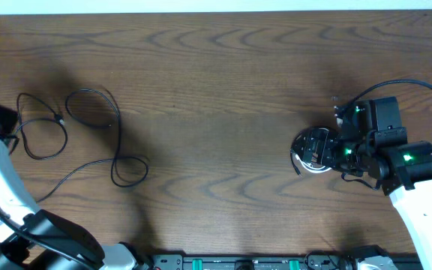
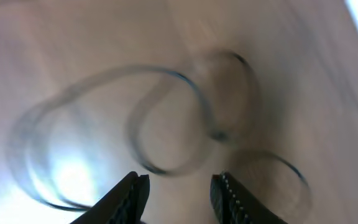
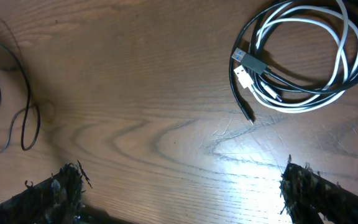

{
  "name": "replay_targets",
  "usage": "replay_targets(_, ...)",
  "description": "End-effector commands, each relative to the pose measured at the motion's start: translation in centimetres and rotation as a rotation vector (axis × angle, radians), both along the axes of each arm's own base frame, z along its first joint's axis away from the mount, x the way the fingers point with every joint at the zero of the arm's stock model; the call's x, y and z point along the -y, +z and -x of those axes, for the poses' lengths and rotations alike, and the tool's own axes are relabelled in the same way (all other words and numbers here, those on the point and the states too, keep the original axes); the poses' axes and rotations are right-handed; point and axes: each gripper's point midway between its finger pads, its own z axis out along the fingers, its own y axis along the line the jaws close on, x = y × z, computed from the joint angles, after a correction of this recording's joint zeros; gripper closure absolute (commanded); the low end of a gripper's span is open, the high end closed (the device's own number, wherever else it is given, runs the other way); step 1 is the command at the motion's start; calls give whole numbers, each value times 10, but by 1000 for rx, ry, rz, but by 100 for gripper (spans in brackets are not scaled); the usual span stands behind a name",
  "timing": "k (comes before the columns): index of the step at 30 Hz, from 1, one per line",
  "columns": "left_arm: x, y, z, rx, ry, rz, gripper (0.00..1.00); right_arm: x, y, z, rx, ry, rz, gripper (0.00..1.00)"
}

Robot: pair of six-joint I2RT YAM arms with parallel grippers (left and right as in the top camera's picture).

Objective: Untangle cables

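A thin black cable (image 1: 115,127) lies in loose loops on the left of the wooden table; it is blurred in the left wrist view (image 2: 166,118) and lies at the left edge of the right wrist view (image 3: 27,118). My left gripper (image 1: 6,124) hangs just left of those loops, open (image 2: 179,179) with nothing between its fingers. On the right, a black and a white cable lie wound together in a coil (image 1: 313,150) (image 3: 297,99), the white plug (image 3: 243,76) pointing outward. My right gripper (image 1: 343,146) stands wide open (image 3: 182,168) just short of the coil, holding nothing.
The table's far edge (image 1: 216,9) runs along the top of the overhead view. A thick black arm cable (image 1: 426,86) arcs over the right arm. The arm bases and a rail (image 1: 238,262) line the near edge.
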Motion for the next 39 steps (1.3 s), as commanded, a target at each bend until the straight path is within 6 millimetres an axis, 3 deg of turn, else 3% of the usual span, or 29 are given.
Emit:
replay_targets(1, 57, -29, -31, 13, -267, 179, 61, -2, 3, -1, 7, 7, -5, 1)
replay_targets(6, 84, -76, -28, -193, -331, 223, 61, -2, 3, -1, 7, 7, -5, 1)
replay_targets(11, 84, -106, -14, -364, -261, 205, 61, -2, 3, -1, 7, 7, -5, 1)
replay_targets(17, 50, -107, 25, -503, 97, 87, 55, -2, 3, -1, 6, 7, -5, 1)
replay_targets(22, 40, -110, 39, -482, 231, 122, 42, -2, 3, -1, 7, 7, -5, 1)
replay_targets(25, 39, -117, 45, -454, 331, 154, 42, -2, 3, -1, 7, 7, -5, 1)
replay_targets(28, 42, -128, 42, -412, 380, 179, 42, -2, 3, -1, 7, 7, -5, 1)
replay_targets(34, 62, -149, 15, -307, 318, 331, 43, -2, 3, -1, 7, 7, -5, 1)
replay_targets(39, 67, -161, 15, -326, 329, 361, 46, -2, 3, -1, 7, 7, -5, 1)
